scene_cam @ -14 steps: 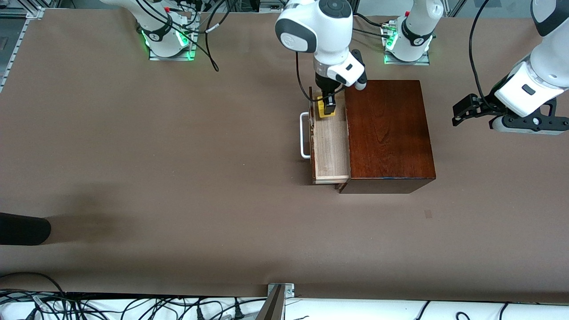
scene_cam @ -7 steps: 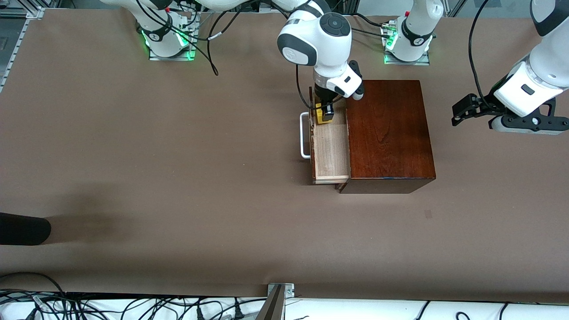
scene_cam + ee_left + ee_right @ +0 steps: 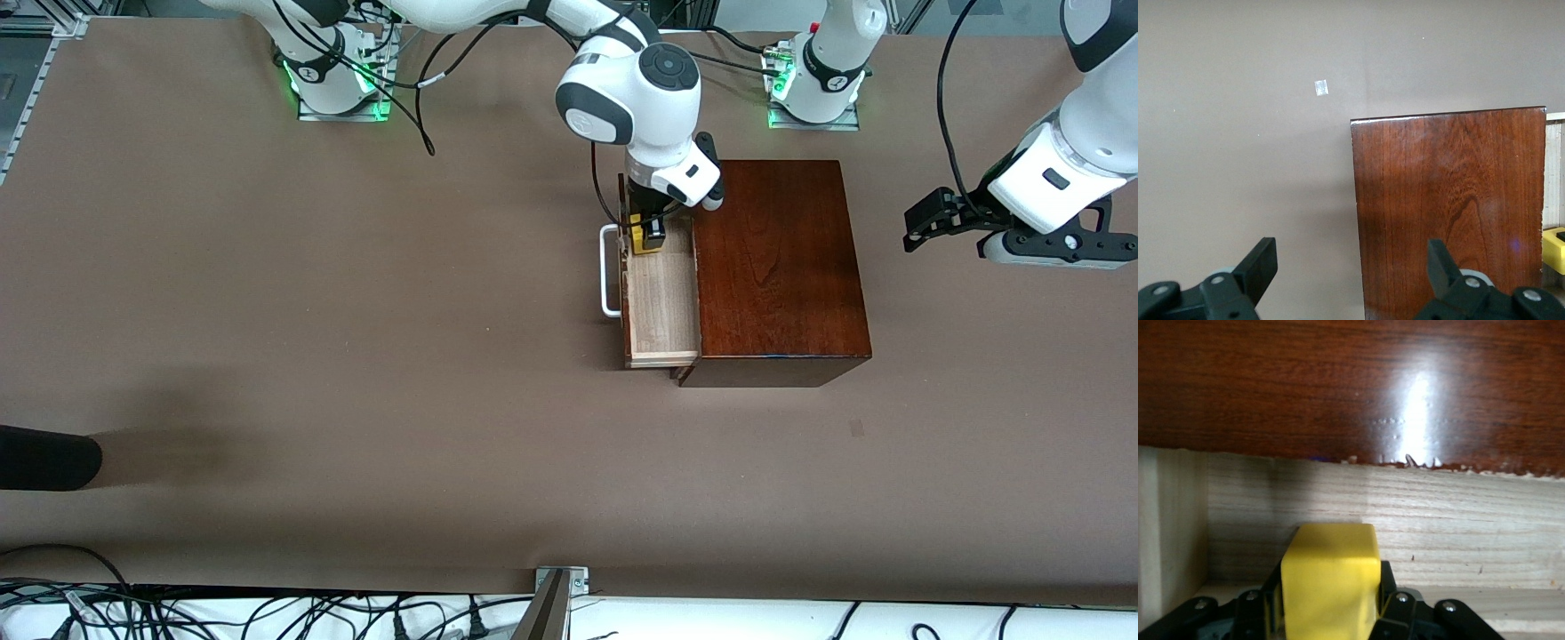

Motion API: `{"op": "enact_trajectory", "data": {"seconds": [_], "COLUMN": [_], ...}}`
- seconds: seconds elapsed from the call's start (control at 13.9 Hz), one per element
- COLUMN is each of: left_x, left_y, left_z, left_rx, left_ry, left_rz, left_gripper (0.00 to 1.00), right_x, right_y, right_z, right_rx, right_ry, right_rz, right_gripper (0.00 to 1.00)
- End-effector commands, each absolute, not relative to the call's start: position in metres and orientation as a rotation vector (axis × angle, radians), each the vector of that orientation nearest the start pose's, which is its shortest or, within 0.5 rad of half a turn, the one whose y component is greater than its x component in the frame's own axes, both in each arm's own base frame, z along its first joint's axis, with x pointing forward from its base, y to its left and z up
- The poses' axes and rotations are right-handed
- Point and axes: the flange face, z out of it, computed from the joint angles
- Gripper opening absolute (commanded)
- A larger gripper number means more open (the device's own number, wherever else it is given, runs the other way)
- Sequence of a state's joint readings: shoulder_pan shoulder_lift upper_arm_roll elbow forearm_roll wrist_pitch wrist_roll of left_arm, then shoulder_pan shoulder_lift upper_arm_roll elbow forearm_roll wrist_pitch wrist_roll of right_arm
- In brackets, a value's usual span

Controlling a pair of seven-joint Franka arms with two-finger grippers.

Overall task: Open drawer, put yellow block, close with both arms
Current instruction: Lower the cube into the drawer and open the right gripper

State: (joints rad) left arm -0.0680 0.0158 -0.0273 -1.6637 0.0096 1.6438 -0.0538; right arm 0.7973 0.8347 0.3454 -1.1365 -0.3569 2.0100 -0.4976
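A mahogany-coloured box (image 3: 778,267) sits on the brown desk (image 3: 356,356) toward the left arm's end, its drawer (image 3: 660,302) pulled open, showing pale wood and a white bar handle (image 3: 607,271). The right tool (image 3: 647,233) reaches into the drawer's end nearest the robot bases, clamped on the yellow block (image 3: 1331,583); its wrist hides much of the block from the front. The left tool (image 3: 1351,267), fingers spread wide and partly cut off, waits above the desk beside the box.
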Motion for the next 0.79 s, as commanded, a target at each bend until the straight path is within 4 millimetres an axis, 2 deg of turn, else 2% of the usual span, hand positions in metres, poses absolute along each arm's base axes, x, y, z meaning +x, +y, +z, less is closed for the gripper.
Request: {"op": "enact_trajectory", "data": {"seconds": [0.0,0.22,0.29,0.36,0.43,0.57,0.65,0.72], "left_x": [0.556,0.553,0.551,0.551,0.551,0.551,0.550,0.550], "left_y": [-0.059,-0.065,-0.068,-0.069,-0.069,-0.069,-0.069,-0.071], "left_z": [0.586,0.581,0.581,0.581,0.581,0.580,0.580,0.580], "left_rx": [-3.139,-3.149,-3.147,-3.146,-3.146,-3.146,-3.145,-3.146], "left_ry": [0.074,0.102,0.112,0.115,0.115,0.115,0.117,0.120], "left_rz": [0.055,0.120,0.139,0.144,0.144,0.149,0.154,0.157], "left_gripper": [1.00,1.00,1.00,1.00,1.00,1.00,1.00,1.00], "right_x": [0.416,0.423,0.425,0.426,0.426,0.428,0.430,0.431], "right_y": [0.653,0.649,0.649,0.648,0.648,0.647,0.646,0.644], "right_z": [0.329,0.318,0.315,0.314,0.316,0.326,0.336,0.360], "right_rx": [2.057,2.050,2.021,2.036,2.044,2.050,2.060,2.077], "right_ry": [2.279,2.262,2.253,2.238,2.233,2.227,2.225,2.221], "right_rz": [0.170,0.171,0.181,0.180,0.182,0.197,0.207,0.251], "right_gripper": [0.00,0.00,0.29,0.96,1.00,1.00,1.00,1.00]}}
